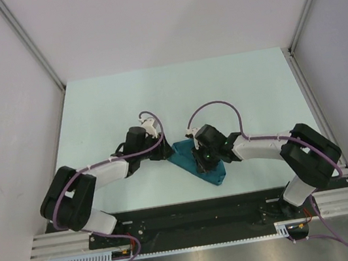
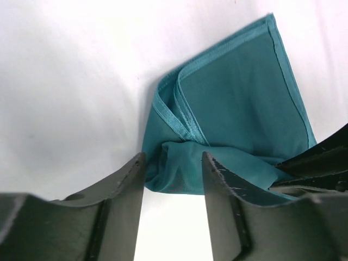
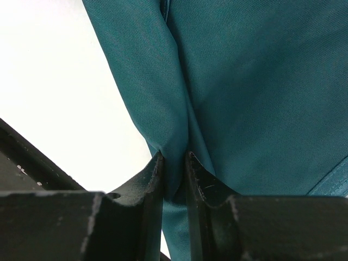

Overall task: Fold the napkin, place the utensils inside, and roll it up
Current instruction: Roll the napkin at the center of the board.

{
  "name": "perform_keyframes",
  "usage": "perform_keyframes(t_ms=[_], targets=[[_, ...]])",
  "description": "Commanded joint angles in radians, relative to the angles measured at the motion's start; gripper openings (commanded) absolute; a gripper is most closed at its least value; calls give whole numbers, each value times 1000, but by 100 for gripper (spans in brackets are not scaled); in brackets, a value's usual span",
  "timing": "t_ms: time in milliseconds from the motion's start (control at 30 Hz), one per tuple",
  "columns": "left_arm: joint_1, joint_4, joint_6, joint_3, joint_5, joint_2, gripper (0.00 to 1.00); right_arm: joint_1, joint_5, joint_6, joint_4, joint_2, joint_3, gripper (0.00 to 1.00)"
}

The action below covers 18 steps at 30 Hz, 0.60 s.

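Observation:
The dark teal napkin [image 1: 184,159] lies bunched and partly folded on the pale table between both arms. In the left wrist view its hemmed layers [image 2: 244,98] are stacked, with a soft fold reaching my left gripper's tips. My left gripper [image 1: 164,150] [image 2: 173,163] is open at the cloth's left edge, its jaws apart and pressing nothing. My right gripper [image 1: 201,166] [image 3: 174,160] is shut on a raised pleat of the napkin [image 3: 261,81]. The utensils are out of view.
The pale table [image 1: 124,105] stretches back to white walls on three sides. A black base rail [image 1: 194,216] runs along the near edge behind the arms. A dark part of the right gripper [image 2: 321,163] shows at the right of the left wrist view.

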Motion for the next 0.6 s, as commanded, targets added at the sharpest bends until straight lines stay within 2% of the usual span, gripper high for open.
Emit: perform_keyframes(t_ms=[0, 333, 567], targets=[[5, -18, 42, 19, -59, -58, 54, 6, -15, 16, -82, 71, -45, 22], [19, 71, 43, -1, 10, 2, 58, 0, -41, 15, -73, 82, -46, 22], [20, 123, 43, 5, 50, 92, 51, -11, -67, 16, -63, 90, -52, 22]])
